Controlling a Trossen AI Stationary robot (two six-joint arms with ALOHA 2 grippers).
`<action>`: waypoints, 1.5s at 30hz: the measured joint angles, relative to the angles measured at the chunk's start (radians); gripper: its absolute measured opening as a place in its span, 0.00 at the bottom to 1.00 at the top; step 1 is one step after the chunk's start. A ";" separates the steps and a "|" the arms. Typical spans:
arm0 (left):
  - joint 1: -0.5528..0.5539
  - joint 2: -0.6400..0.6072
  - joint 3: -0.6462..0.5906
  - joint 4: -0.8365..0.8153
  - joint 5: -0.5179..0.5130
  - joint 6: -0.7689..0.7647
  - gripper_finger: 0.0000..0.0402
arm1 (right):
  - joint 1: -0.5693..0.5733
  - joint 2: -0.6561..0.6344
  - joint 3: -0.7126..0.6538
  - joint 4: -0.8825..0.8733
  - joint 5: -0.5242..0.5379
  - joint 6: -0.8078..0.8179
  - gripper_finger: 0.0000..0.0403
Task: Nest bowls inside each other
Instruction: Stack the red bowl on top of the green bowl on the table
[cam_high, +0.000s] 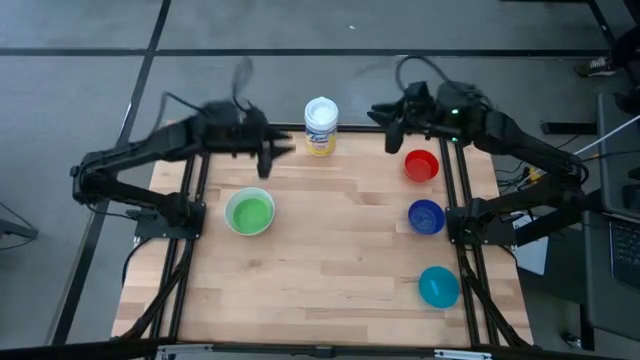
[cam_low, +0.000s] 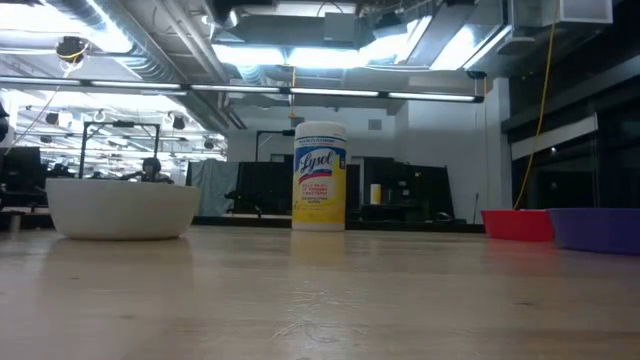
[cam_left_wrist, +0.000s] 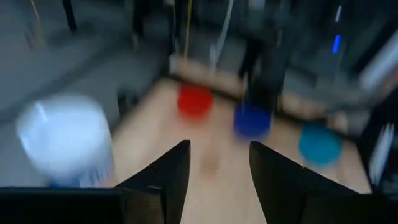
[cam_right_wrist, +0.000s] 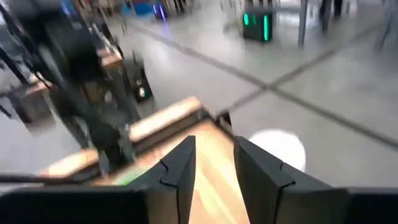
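The teal bowl sits nearest the front edge of the wooden bench, on its right side. Beyond it, along the same right edge, stand the dark blue bowl and then the red bowl, each apart from the next. On the left side, the green bowl rests inside the white bowl, whose rim shows around it. At the far edge, centre, stands a Lysol wipes canister with a white lid and yellow label. The left tool hovers near the far edge, left of the canister, fingers apart and holding nothing. The right tool hangs above the far right corner, just beyond the red bowl, fingers apart and empty.
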 joint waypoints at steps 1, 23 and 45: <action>0.015 0.000 0.027 0.028 0.002 0.011 0.40 | 0.004 0.011 0.000 -0.023 -0.004 0.009 0.27; 0.174 -0.018 0.205 0.060 0.082 0.071 0.40 | -0.001 0.287 0.000 -0.609 -0.004 0.122 0.37; 0.325 -0.018 0.204 0.026 0.305 0.071 0.40 | -0.184 0.279 -0.401 -0.610 -0.065 0.337 0.37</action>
